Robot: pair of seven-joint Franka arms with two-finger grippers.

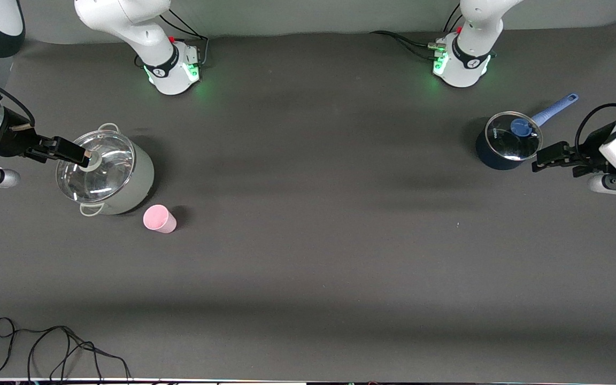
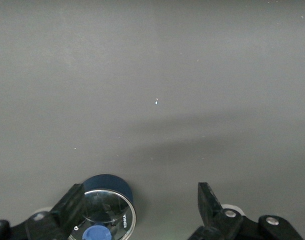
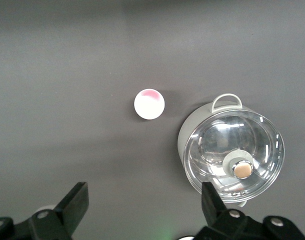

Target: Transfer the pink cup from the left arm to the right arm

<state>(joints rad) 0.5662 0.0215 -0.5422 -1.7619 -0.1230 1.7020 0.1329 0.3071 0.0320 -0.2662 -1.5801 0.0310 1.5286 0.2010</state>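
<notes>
Pink cup (image 1: 159,218): stood upright on the table (image 1: 308,267) toward the right arm's end, nearest the front camera, just beside the grey pot; in neither arm's hold.
Grey pot (image 1: 106,173): glass lid on, farther than the cup.
Right gripper (image 1: 72,154): over the pot's lid, fingers spread wide, holding nothing.
Blue saucepan (image 1: 507,140): lidded, at the left arm's end.
Left gripper (image 1: 546,159): beside the saucepan, fingers wide apart, holding nothing.
Reading: cup within the right arm's reach, which fits a finished handover or one pending.
</notes>
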